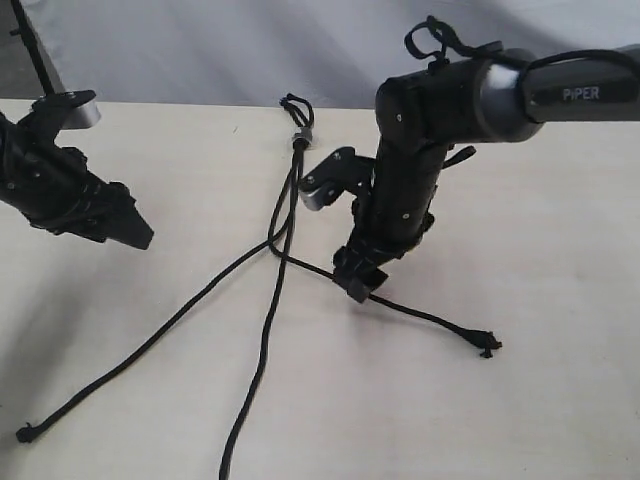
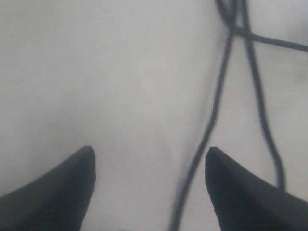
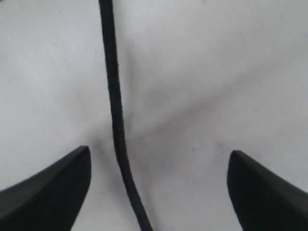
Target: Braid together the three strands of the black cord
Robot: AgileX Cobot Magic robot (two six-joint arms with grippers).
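the black cord point(image 1: 297, 150) lies slack and unbraided, its small loop point(image 1: 295, 105) at 12 o'clock above a grey band point(image 1: 301, 135). below the band the three strands point(image 1: 292, 185) run close together, cross once and fan apart. the left strand point(image 1: 150, 340) trails to 8 o'clock and ends in a knot point(image 1: 25, 433), the middle strand point(image 1: 262, 360) drops toward 6 o'clock past the picture's edge, and the right strand point(image 1: 430, 318) reaches 4 o'clock, knotted at its tip.
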